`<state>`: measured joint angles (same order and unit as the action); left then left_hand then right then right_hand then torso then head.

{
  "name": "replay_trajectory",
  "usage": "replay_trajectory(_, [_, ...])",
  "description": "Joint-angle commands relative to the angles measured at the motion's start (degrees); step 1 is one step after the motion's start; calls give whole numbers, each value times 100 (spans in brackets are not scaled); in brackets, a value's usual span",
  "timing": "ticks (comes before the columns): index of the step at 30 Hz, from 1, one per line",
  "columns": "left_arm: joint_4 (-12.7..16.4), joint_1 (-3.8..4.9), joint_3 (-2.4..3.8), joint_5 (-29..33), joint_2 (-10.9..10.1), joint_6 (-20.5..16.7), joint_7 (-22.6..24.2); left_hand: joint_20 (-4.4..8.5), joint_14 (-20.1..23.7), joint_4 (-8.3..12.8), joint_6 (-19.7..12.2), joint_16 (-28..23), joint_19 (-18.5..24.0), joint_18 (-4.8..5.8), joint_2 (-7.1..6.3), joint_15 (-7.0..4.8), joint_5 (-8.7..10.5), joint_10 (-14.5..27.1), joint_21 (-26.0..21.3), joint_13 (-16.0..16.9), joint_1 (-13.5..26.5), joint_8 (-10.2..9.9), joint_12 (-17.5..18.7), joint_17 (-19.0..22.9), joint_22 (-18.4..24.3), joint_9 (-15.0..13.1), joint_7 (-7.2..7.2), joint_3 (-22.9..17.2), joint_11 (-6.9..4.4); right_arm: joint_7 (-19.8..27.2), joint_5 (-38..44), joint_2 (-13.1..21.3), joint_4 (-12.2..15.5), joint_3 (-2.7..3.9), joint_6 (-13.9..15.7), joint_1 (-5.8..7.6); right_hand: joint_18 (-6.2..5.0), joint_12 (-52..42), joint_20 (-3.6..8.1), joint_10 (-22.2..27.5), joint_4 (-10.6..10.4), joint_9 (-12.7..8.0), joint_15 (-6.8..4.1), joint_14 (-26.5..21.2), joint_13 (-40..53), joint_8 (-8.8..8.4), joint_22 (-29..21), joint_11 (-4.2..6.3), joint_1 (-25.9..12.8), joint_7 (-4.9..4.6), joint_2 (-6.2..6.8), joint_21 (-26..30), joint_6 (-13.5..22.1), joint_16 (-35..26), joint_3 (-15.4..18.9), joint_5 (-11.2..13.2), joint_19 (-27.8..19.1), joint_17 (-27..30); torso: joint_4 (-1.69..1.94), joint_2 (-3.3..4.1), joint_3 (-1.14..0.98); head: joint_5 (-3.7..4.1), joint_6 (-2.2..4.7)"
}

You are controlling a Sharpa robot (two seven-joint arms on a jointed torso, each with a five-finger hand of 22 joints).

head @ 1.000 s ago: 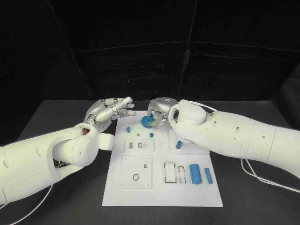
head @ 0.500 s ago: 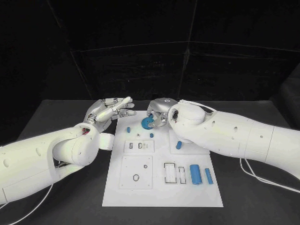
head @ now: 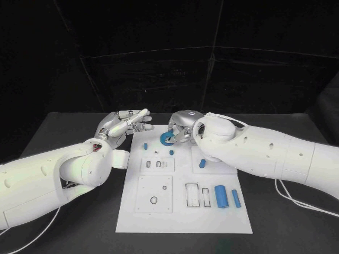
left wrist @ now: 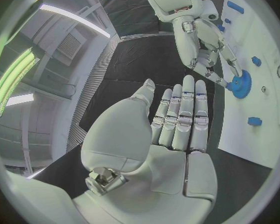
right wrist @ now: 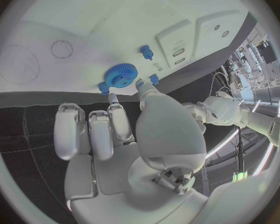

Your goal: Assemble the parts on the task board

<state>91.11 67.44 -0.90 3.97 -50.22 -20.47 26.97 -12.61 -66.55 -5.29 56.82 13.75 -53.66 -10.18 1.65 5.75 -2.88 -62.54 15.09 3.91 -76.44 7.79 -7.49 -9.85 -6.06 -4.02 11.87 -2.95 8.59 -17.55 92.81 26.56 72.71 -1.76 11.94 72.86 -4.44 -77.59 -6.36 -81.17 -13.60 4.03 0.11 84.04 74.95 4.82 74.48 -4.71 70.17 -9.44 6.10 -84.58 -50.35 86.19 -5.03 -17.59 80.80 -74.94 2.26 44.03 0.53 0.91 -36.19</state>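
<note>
Task board (head: 215,222): white plate, table centre. Right hand (head: 181,127): far edge of board, fingertips just letting go of blue gear (head: 167,139). Left hand (head: 125,124): far left, spread, holding nothing. Advice: if lifting gear, keep it level, lower squarely onto its seat, release gently.

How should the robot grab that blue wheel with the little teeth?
Probably by its toothed rim, with fingertips on opposite edges. The blue gear seems to lie flat at the far end of the task board, so coming down from above suits it best. The right hand already has fingertips at its rim; the left hand hangs open off the board's left edge.
</note>
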Motion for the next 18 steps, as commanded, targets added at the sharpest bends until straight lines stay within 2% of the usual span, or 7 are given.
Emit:
replay_trajectory(1, [-2,10,4,-5,-15,81,23,10,-28,32,14,-22,-37,-36,-22,4,15,-21,-26,-6,39,-37,26,-8,10,8,9,14,5,583,-497,312,264,3,941,11,111,-17,-22,-38,40,6,12,404,7,43,-10,23,131,-8,-43,-19,-65,24,-42,-114,-21,-519,-20,-9,-2,4,13])
replay_trajectory(3, [-2,10,4,-5,-24,82,25,10,-28,32,14,-22,-37,-36,-22,4,15,-21,-26,-6,39,-37,26,-8,10,8,9,14,5,871,-780,567,458,3,1152,11,106,9,-12,-16,133,9,-1,398,-21,67,-34,38,307,6,-59,-10,-119,12,-82,-186,-37,-492,-24,-12,-2,19,29])
replay_trajectory(6, [-2,11,4,-5,-33,85,26,10,-30,35,12,-27,-39,-35,-23,5,15,-20,-29,-7,39,-41,31,-10,12,9,12,15,7,1160,-1172,900,684,4,1216,12,102,30,-1,2,253,4,-11,394,-40,69,-56,48,500,13,-64,0,-134,7,-129,-242,-53,-481,-33,-16,-2,32,43])
replay_trajectory(11, [-2,11,4,-5,-44,98,28,10,-34,41,16,-30,-43,-36,-21,4,15,-25,-31,-6,33,-43,33,-12,14,8,8,12,5,1684,-2154,1675,1019,6,941,17,96,73,13,39,521,-6,-22,386,-78,64,-89,57,839,16,-31,17,-152,-9,-196,-258,-79,-450,-76,-38,-7,47,64])
replay_trajectory(14, [-6,11,4,-5,-35,124,28,11,-46,51,30,-36,-52,-37,-15,0,15,-40,-36,-4,25,-43,37,-18,19,6,1,5,0,1930,-2504,2015,1063,5,792,18,96,79,16,44,620,-10,-23,386,-82,55,-90,58,934,16,-6,20,-151,-11,-203,-220,-81,-450,-100,-41,-18,41,84])
replay_trajectory(18, [-22,11,4,-5,-20,154,28,15,-62,63,58,-48,-67,-39,-5,-8,15,-73,-44,1,18,-41,38,-26,26,2,-14,-3,-13,2123,-2701,2269,992,4,598,16,94,91,18,52,715,-11,-25,385,-93,52,-99,60,1015,17,23,25,-160,-15,-205,-213,-87,-442,-124,-44,-41,60,101])
